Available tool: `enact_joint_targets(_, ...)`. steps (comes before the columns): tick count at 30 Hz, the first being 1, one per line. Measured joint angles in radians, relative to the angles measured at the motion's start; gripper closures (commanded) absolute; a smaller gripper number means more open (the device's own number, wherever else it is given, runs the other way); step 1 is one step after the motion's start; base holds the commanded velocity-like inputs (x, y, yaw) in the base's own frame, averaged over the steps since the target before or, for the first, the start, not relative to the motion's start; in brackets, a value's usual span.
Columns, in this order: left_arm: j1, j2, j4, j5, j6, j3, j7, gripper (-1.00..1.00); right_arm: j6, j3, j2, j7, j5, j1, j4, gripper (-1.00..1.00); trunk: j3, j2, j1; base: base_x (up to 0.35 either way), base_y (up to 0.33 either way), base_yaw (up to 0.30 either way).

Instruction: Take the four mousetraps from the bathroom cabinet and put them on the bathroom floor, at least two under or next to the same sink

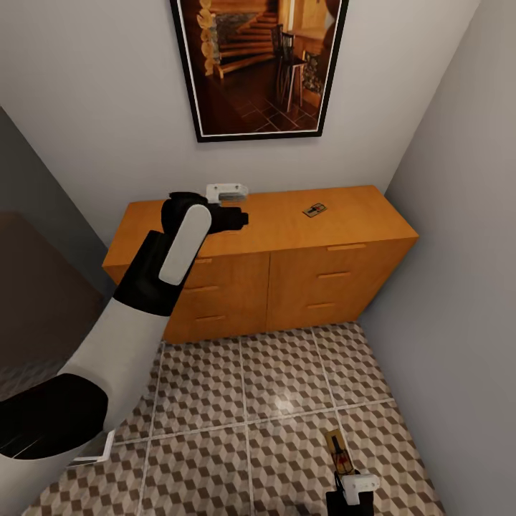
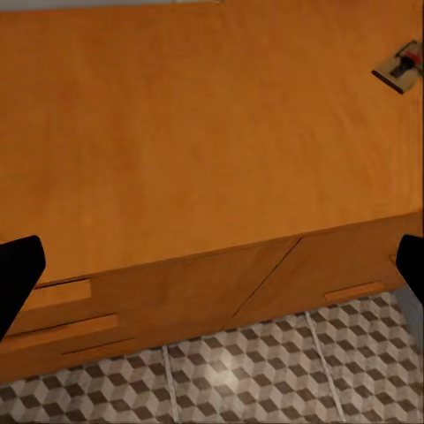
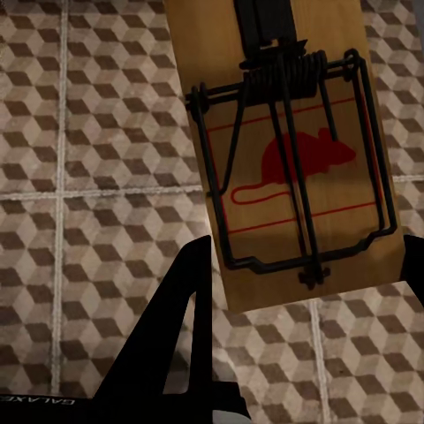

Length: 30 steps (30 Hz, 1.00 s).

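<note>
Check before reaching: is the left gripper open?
Open: the left gripper fingers stand far apart over the cabinet, holding nothing.

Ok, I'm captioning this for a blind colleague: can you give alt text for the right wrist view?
A wooden mousetrap with dark wire spring and a red mouse print, seen close above the cube-patterned bathroom floor. The right gripper has its dark fingers either side of the trap's near end.

Open cabinet top, tight side walls

The cabinet (image 1: 265, 222) top is mostly bare wood; one mousetrap (image 1: 314, 210) lies toward its right, with free surface around it. The left gripper (image 1: 228, 192) hangs over the rear left. Walls close in on both sides. The bathroom floor (image 1: 279, 387) in front lies open, below a mousetrap (image 1: 338, 450) held in the right gripper (image 1: 357, 487).
</note>
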Motion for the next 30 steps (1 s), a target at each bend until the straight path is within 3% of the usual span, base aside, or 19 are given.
enact_joint_targets(4, -0.002, 0.003, -0.038, 0.026, 0.002, -0.002, -0.001, -1.00, 0.000, 0.000, 0.001, -0.003, 0.000, 0.000, 0.000, 1.00, 0.000, 0.000, 0.000, 0.000, 0.000, 0.000)
enact_joint_targets(10, -0.002, 0.006, -0.059, 0.036, 0.003, -0.010, -0.002, -1.00, -0.001, 0.001, 0.004, -0.002, 0.001, 0.000, -0.002, 1.00, 0.000, 0.000, 0.000, 0.000, 0.000, 0.000)
enact_joint_targets(18, -0.003, 0.011, -0.071, 0.040, 0.002, -0.086, -0.002, -1.00, -0.021, -0.002, 0.001, -0.004, -0.009, 0.000, -0.003, 1.00, 0.000, 0.000, 0.000, 0.000, 0.000, 0.000)
enact_joint_targets(22, -0.004, 0.028, -0.102, 0.040, 0.001, -0.104, -0.003, -1.00, -0.051, -0.003, -0.003, 0.001, -0.047, 0.000, -0.003, 1.00, 0.000, 0.000, 0.000, 0.000, 0.000, 0.000)
enact_joint_targets(27, -0.004, 0.040, -0.117, 0.040, 0.001, -0.109, -0.003, -1.00, -0.101, -0.003, -0.005, 0.032, -0.129, 0.000, -0.001, 1.00, 0.000, 0.000, 0.000, 0.000, 0.000, 0.000)
enact_joint_targets(30, -0.004, 0.043, -0.129, 0.040, 0.001, -0.109, -0.004, -1.00, -0.108, -0.002, -0.005, 0.057, -0.147, 0.000, 0.000, 1.00, 0.000, 0.000, 0.000, 0.000, 0.000, 0.000)
